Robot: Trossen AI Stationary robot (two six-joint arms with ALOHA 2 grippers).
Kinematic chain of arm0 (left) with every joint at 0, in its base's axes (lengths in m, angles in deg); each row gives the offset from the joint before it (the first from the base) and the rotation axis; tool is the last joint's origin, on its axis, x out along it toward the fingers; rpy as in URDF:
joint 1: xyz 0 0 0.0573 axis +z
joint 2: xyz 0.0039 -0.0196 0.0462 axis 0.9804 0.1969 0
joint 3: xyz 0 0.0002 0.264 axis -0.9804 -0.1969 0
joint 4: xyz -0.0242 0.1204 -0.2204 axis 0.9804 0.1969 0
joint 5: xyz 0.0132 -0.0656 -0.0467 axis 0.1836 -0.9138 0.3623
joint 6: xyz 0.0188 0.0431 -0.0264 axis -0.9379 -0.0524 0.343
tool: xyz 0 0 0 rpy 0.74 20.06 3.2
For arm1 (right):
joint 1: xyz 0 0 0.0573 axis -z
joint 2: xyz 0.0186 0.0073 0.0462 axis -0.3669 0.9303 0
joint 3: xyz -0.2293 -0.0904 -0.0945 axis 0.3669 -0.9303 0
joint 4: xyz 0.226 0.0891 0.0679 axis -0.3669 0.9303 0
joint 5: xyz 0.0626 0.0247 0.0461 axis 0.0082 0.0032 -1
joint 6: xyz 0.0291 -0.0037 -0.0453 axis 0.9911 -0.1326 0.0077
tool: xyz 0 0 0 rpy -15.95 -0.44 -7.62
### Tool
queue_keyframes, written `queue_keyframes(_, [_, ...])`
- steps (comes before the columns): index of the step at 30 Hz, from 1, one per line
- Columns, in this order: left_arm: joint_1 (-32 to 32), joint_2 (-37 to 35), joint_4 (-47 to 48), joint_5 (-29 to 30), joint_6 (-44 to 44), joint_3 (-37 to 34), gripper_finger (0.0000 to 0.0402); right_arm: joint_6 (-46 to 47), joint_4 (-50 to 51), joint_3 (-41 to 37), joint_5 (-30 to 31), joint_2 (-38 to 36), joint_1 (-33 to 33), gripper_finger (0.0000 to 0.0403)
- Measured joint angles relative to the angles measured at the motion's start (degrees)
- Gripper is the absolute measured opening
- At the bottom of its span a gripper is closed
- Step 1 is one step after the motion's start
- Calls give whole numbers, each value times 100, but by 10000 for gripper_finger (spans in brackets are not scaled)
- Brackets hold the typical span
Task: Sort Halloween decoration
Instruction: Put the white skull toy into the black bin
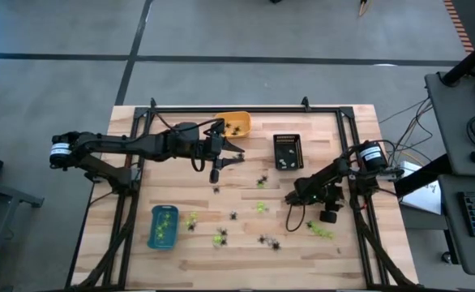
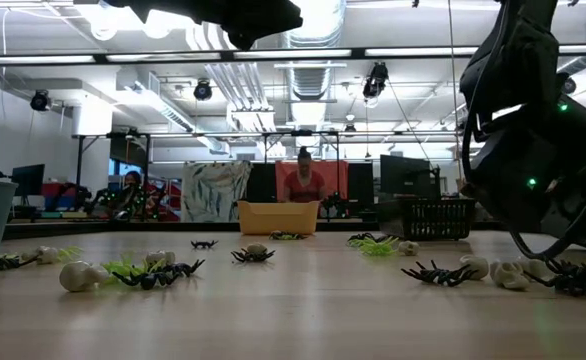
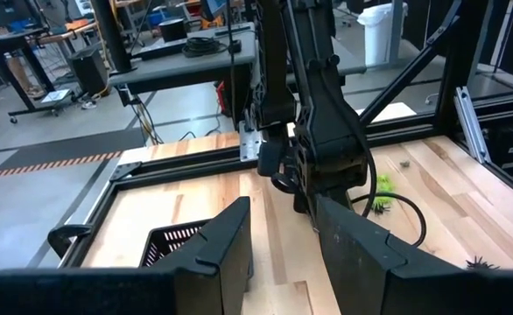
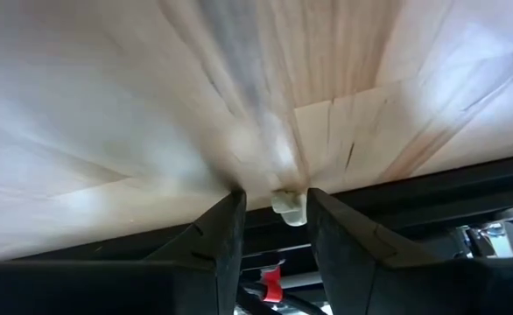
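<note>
Right end effector (image 4: 272, 210), low at the table (image 1: 246, 258) right side, is part open around what appears a whitish trinket (image 4: 289, 206); it should seat squarely before lifting; left end effector (image 3: 283, 241) hovers spread, empty.

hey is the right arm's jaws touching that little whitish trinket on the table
Cannot tell. In the right wrist view the whitish trinket sits between the right gripper jaws' tips, but no view shows plainly whether they touch it.

text: none readable in any of my views
labels/brands: none legible on my arms, the trays or the table
numbers/signs: none legible in the room behind
</note>
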Motion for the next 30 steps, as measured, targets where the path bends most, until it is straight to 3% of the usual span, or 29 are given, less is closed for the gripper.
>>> queue_keyframes(17, [1, 0, 13, 1, 1, 0, 117, -2, 89, -18, 38, 2, -162, 114])
queue_keyframes(30, [0, 0, 17, 1, 1, 0, 117, 31, -77, -46, 11, 0, -159, 29])
